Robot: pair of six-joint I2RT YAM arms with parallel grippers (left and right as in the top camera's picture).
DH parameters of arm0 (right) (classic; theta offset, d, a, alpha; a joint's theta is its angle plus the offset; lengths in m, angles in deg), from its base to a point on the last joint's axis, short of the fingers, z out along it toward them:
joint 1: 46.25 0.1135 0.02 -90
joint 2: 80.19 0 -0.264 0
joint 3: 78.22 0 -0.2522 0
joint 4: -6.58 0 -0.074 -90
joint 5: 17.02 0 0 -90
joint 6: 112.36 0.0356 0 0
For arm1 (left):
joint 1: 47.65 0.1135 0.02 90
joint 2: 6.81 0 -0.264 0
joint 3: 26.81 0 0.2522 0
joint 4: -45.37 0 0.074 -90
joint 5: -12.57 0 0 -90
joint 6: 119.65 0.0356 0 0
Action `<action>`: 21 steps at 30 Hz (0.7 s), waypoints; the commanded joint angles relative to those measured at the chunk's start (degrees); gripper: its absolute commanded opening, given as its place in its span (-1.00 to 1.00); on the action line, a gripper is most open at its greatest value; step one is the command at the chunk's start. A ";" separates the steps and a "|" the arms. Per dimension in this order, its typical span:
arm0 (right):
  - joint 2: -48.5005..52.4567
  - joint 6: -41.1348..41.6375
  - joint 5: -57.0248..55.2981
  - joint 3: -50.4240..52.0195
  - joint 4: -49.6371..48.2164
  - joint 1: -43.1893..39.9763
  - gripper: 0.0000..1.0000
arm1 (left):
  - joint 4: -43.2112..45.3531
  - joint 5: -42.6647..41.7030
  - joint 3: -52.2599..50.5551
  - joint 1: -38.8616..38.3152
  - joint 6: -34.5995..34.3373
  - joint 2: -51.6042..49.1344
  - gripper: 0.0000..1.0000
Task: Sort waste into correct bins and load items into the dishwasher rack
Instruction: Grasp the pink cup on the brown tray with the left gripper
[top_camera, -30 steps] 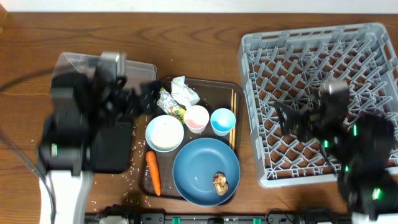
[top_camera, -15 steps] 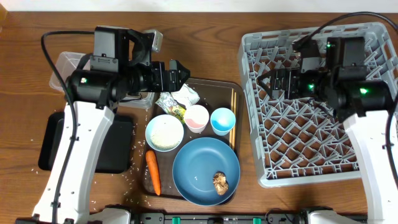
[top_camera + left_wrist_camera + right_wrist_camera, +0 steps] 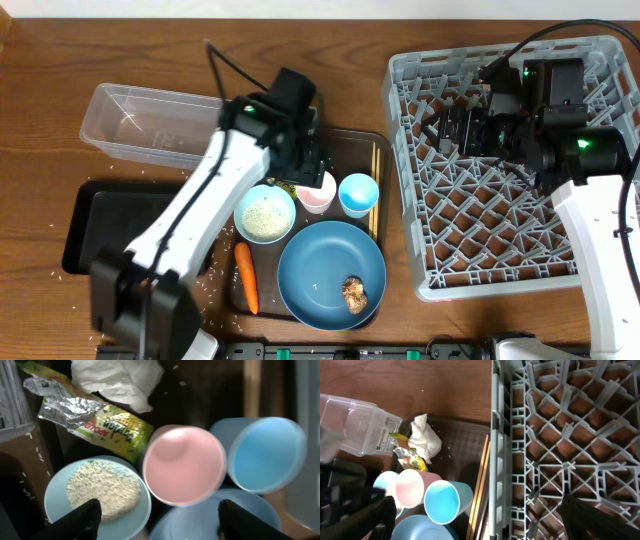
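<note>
My left gripper (image 3: 303,166) (image 3: 162,522) hangs open low over the brown serving tray, nothing between its fingers. Just ahead of it stand the pale pink cup (image 3: 184,465) (image 3: 316,190) and the light blue cup (image 3: 262,455) (image 3: 358,195). The pale blue bowl (image 3: 102,492) (image 3: 265,214) holds rice. Behind them lie the green-yellow wrapper (image 3: 95,422) and the crumpled white paper (image 3: 120,380). The dark blue dish (image 3: 332,262) carries a brown lump (image 3: 353,293); the carrot piece (image 3: 246,277) lies beside it. My right gripper (image 3: 447,130) (image 3: 477,520) is open above the grey rack (image 3: 520,230) (image 3: 545,435).
A clear tub (image 3: 150,125) sits at the back left, and a black tray (image 3: 95,225) lies in front of it. Loose rice grains (image 3: 213,277) dot the table near the black tray. Wooden chopsticks (image 3: 376,190) lie along the serving tray's right edge, next to the rack.
My left arm has swung right from above the clear tub to over the serving tray, and its jaws have narrowed a little. The right arm has swung a little toward the back of the rack and turned.
</note>
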 commanded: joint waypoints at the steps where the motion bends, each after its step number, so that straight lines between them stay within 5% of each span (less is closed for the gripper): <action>1: -0.24 1.40 -1.09 -1.36 0.90 -1.20 0.99 | -0.07 4.09 0.66 0.17 -1.70 -3.67 0.41; 6: -0.22 1.44 -3.19 -1.36 1.66 -1.18 0.99 | -0.07 1.73 0.61 0.04 -1.66 -7.37 0.27; 16: -0.22 1.44 -3.61 -1.36 1.46 -1.18 0.99 | 5.38 1.75 -5.09 0.07 -1.66 -9.84 -0.31; 21: -0.22 1.44 -3.61 -1.36 1.46 -1.18 0.98 | 8.28 1.95 -7.04 0.07 -1.46 -9.84 -0.39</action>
